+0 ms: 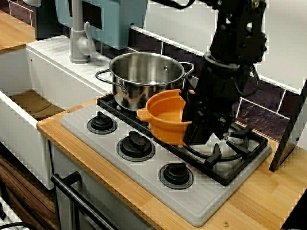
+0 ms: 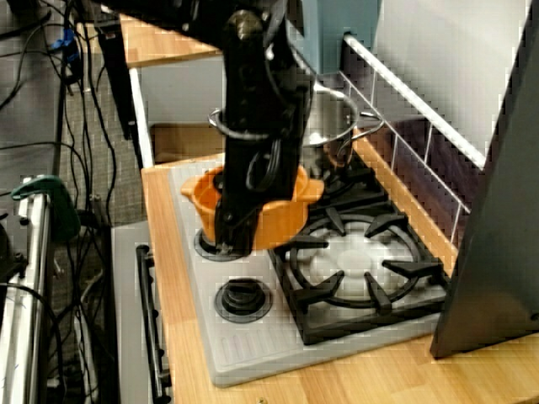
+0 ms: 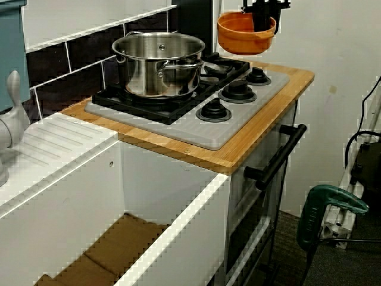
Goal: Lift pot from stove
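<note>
Black gripper point(image 1: 201, 125) is clamping the rim of the orange pot point(image 1: 165, 120), fingers closed on its wall, one inside and one outside. The pot is hanging in the air clear of the stove point(image 1: 144, 177), over the knobs point(image 1: 136, 145) along the front edge, as the side view shows. Just behind it, the steel pot point(image 1: 144, 79) is sitting on the back-left grate point(image 1: 115, 106). The right grate point(image 1: 235, 153) is lying bare. Beyond the stove's left edge, a white sink point(image 3: 89, 196) is standing beside the wooden counter point(image 1: 259, 201).
</note>
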